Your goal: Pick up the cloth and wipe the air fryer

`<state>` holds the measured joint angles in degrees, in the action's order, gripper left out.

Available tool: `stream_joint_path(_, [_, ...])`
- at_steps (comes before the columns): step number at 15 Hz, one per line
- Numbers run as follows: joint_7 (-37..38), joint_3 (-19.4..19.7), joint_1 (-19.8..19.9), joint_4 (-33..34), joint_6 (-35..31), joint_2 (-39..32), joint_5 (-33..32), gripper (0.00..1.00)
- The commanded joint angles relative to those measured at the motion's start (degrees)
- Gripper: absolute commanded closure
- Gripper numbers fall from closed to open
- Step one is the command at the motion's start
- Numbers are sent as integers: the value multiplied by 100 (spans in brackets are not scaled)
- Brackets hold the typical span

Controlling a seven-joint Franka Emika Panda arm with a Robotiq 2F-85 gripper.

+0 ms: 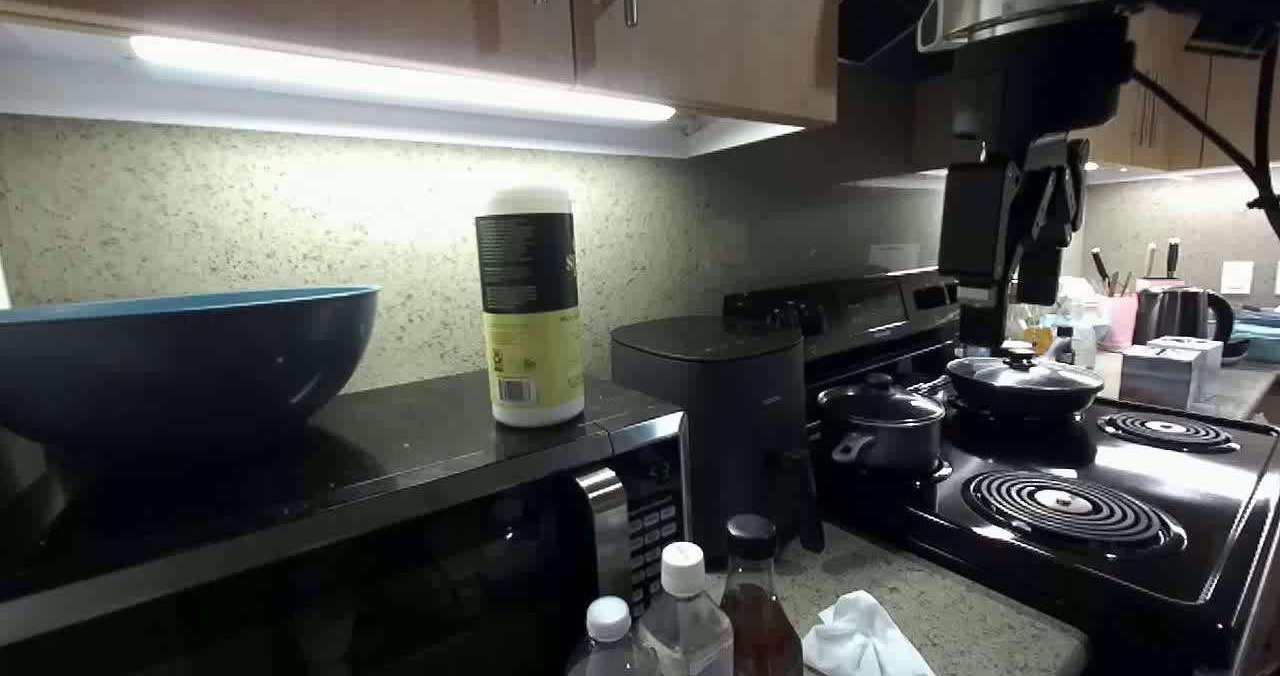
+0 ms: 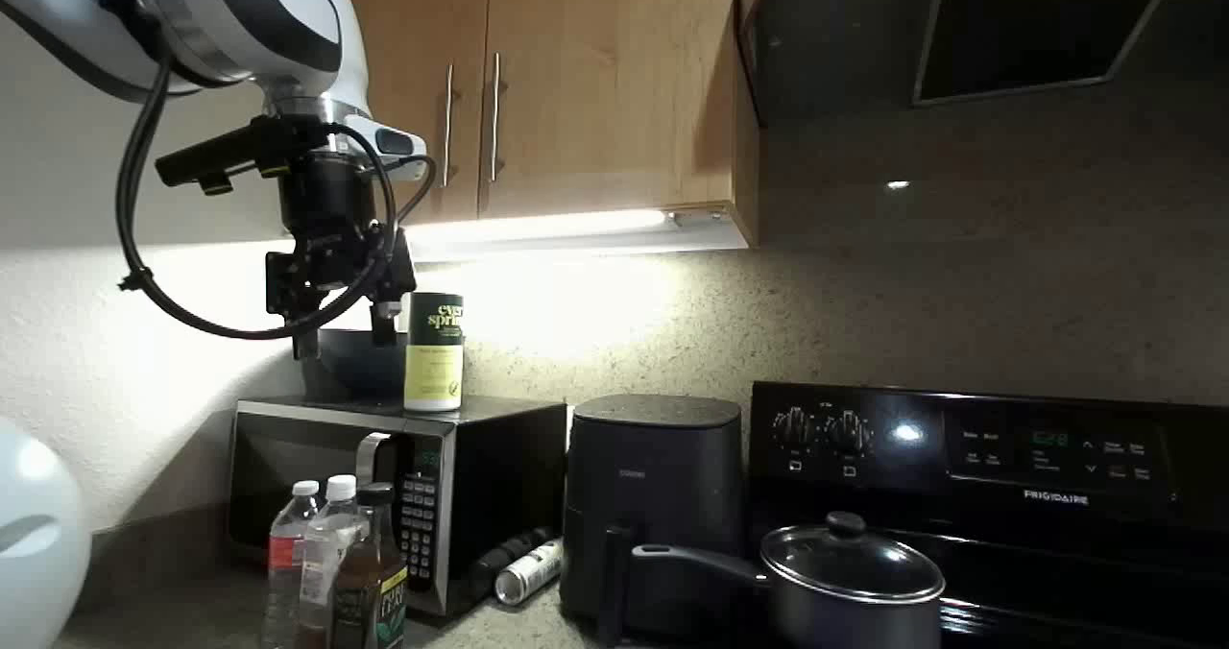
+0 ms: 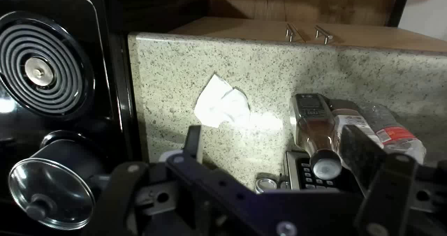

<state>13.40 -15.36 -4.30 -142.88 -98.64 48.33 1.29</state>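
Pincer [image 2: 345,332]: held high, fingers [image 3: 192,141] parted.
Cloth [image 3: 221,105]: laid on the table [image 3: 167,65], set apart from stove [image 2: 903,481], bottles [image 3: 317,131] and edge [image 3: 216,39].
Fryer [image 2: 653,495]: hemmed in by microwave [image 2: 504,476], can [image 2: 533,572] and stove.

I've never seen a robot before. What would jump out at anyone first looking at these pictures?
In an exterior view, the robot arm probably catches the eye first, large at the picture's upper left, its open pincer pointing down. Then comes the glowing light strip under the cupboard. In the wrist view, the crumpled white cloth stands out on the speckled counter.
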Motion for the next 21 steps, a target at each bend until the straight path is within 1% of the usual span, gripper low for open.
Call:
stream_joint_path(1, [46,50,-73,15,12,-22,-44,0])
stream_joint_path(6, [46,50,-73,15,12,-22,-44,0])
stream_joint_path(8, [73,46,-65,-88,-17,-98,-7,0])
stream_joint_path(12, [87,91,-13,-627,-577,-290,-21,0])
stream_joint_path(17, [180,240,74,-1224,-1387,-875,41,0])
stream_joint_path(19, [306,293,86,-1352,-1654,-1166,91,0])
stream_joint_path(20, [315,321,61,-1359,-1688,-1296,108,0])
stream_joint_path(21, [189,352,-5,-1321,-1475,-1024,-14,0])
